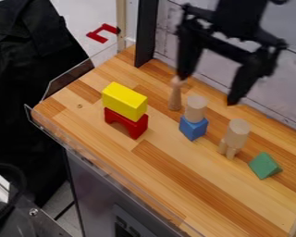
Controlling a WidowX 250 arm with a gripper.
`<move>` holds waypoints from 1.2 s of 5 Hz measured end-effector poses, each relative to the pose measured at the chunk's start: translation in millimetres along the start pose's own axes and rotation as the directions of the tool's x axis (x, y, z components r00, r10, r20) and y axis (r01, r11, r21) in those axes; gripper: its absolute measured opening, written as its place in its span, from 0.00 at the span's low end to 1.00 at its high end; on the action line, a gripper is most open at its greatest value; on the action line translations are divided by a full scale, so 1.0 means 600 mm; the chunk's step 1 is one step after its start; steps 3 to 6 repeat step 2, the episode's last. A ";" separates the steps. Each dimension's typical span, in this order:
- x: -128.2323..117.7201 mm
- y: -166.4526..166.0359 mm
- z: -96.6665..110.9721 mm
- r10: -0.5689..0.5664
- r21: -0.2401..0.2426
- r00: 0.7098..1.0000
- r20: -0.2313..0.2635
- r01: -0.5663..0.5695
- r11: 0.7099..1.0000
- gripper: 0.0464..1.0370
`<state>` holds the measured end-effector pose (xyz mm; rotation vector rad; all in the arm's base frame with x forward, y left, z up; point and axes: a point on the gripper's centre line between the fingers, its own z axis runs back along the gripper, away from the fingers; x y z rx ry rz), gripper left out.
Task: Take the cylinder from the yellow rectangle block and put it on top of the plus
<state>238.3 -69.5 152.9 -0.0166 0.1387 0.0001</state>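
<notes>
Well, my fingers (240,85) are spread wide with nothing between them, hanging at twelve to one o'clock if the blue block (194,128) is the centre of my dial. The yellow rectangle block (124,101) lies at ten o'clock, across a red arch (126,122), and bears no cylinder. At three o'clock a pale cylinder (238,128) stands upright on a small legged wooden piece (230,150); I take these for my cylinder and the plus, though too little of the lower piece shows for me to be sure. Another pale cylinder (196,107) stands on the blue block.

If I have them right, the placing looks done, and my best move is to leave it alone. Should it need straightening, I'd expect bare wood: light, stiff, hard to dent, smooth enough to roll or twist under an uneven pinch. I would come down from above and close on opposite sides at mid-height, pads level, squeezing modestly. Low down I might knock the support; near the rim I could tip the cylinder. It should lift easily, but its narrow perch would forgive no sideways nudge, so I'd open evenly and rise straight.
</notes>
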 end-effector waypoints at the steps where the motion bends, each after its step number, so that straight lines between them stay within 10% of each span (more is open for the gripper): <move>1: -0.025 0.009 -0.009 0.036 -0.030 0.999 -0.011 -0.036 0.999 0.96; 6: -0.031 0.019 -0.017 0.056 -0.039 0.998 -0.021 -0.057 0.998 0.96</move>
